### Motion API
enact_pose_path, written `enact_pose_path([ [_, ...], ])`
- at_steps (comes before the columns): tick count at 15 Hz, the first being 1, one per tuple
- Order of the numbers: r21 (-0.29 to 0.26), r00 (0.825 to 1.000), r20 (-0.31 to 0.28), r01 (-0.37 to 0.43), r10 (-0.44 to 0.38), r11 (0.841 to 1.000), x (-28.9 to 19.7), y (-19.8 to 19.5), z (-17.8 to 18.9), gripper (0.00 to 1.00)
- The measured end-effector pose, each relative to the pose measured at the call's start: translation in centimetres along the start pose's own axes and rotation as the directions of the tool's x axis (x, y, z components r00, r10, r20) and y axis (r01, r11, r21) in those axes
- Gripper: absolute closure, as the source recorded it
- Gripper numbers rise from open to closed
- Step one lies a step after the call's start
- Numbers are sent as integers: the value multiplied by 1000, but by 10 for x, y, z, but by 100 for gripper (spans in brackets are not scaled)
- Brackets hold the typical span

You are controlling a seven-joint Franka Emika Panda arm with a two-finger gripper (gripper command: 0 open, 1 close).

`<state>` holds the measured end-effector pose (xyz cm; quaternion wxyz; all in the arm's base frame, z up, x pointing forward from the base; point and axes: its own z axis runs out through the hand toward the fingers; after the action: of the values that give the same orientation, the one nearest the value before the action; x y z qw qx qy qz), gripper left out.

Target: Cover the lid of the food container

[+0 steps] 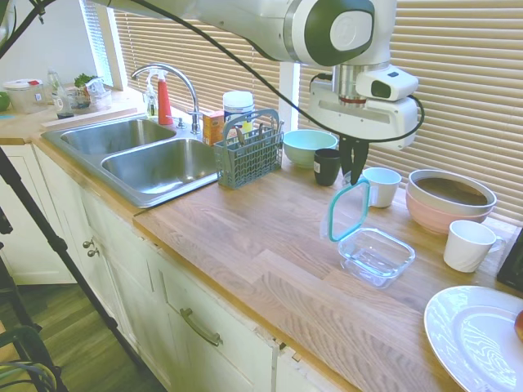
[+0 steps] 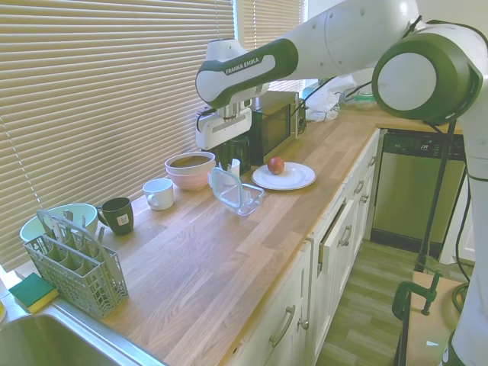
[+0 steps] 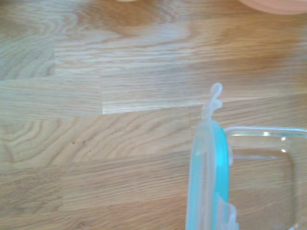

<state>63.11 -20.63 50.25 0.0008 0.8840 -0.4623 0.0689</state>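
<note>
The lid [image 1: 349, 211] is clear plastic with a teal rim seal. It hangs upright on edge from my gripper [image 1: 356, 178], which is shut on its top edge. Its lower edge sits at the left rim of the food container [image 1: 377, 256], a shallow clear glass dish on the wooden counter. From the other side, the lid [image 2: 226, 187] stands tilted beside the container [image 2: 249, 200] under the gripper [image 2: 231, 165]. The wrist view shows the lid [image 3: 206, 182] edge-on, with the container [image 3: 268, 167] next to it.
Close behind the container stand a white mug [image 1: 381, 186], the stacked pink and grey bowls [image 1: 449, 200], another white mug [image 1: 468, 245], a black mug [image 1: 327, 166] and a mint bowl [image 1: 308, 147]. A white plate [image 1: 470, 339] lies front right. A cutlery basket [image 1: 249, 151] and the sink [image 1: 151, 159] are left.
</note>
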Motion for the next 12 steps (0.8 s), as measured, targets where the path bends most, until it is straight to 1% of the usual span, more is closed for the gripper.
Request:
enact_pose_path([
  [6,-5,1000,9,-11,11,1000,3,4,1,100],
  [12,4,999,17,-51,51,999,20,26,2,100],
])
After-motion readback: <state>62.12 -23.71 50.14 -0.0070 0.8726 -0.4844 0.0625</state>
